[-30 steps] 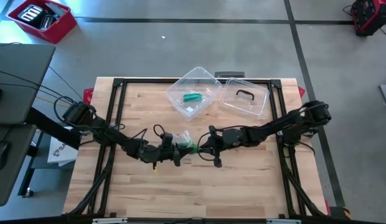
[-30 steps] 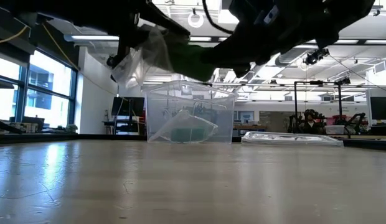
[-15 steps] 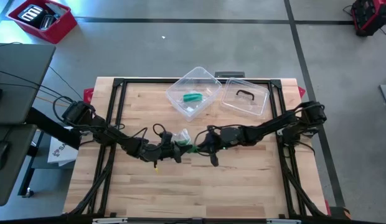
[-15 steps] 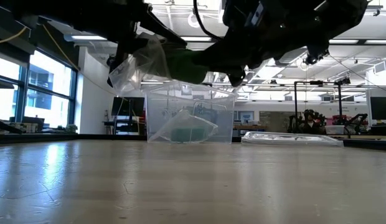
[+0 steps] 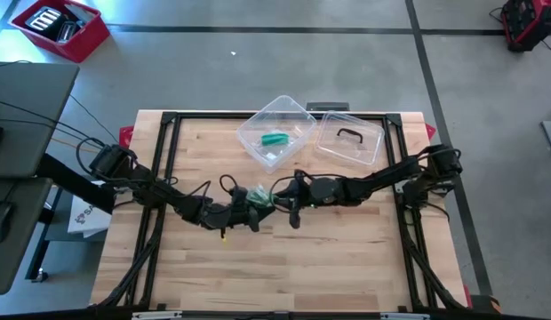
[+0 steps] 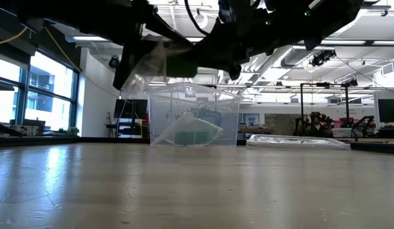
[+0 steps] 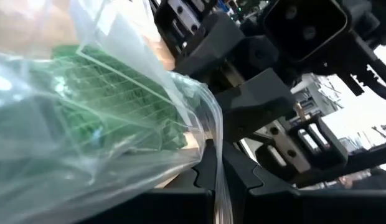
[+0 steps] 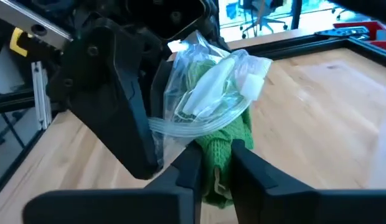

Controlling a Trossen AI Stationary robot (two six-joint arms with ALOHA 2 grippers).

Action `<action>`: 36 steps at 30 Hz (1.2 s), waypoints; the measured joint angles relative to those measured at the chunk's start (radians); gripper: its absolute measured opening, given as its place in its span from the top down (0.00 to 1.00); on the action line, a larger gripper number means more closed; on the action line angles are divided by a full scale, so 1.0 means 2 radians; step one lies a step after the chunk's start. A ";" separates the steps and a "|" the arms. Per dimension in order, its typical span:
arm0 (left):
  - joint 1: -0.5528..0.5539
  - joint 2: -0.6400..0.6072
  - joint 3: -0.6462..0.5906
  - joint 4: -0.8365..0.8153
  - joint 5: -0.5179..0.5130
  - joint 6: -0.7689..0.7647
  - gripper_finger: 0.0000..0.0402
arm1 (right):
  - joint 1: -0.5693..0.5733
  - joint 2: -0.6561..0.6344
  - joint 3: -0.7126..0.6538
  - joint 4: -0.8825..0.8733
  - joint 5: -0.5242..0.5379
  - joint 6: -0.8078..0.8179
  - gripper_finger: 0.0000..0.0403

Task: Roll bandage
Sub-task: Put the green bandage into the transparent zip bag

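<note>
A red bin (image 5: pixel 58 27) is seen on the floor far to the left of the table (image 5: pixel 347 267). Above the middle of the table, a clear plastic bag (image 8: pixel 208 102) is gripped by the left gripper (image 5: pixel 244 212), whose fingers are closed tight on the plastic, as the left wrist view shows. The green bandage (image 8: pixel 227 146) sits partly in the bag, held off the table, with its free end sticking out toward the right. That end is flanked by the fingers (image 8: pixel 183 171) of the right gripper (image 5: pixel 277 201), set narrowly apart, with the green cloth between them; whether it is actually pinched cannot be told. Behind the bag, a clear box (image 5: pixel 277 131) holding another green roll (image 5: pixel 275 140) rests on the table. Just to the right of the box, its lid (image 5: pixel 348 140) lies flat.
</note>
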 joint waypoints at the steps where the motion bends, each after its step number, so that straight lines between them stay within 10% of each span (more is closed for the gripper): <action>1: 0.000 0.000 0.000 0.000 0.002 0.001 1.00 | -0.001 0.000 0.000 0.000 -0.007 -0.001 0.86; 14: -0.021 -0.002 0.003 0.057 0.053 0.017 1.00 | -0.001 -0.005 0.003 0.015 -0.097 -0.024 0.53; 36: -0.027 0.064 0.003 0.036 0.031 -0.052 1.00 | 0.042 -0.065 0.002 -0.178 -0.084 0.022 0.52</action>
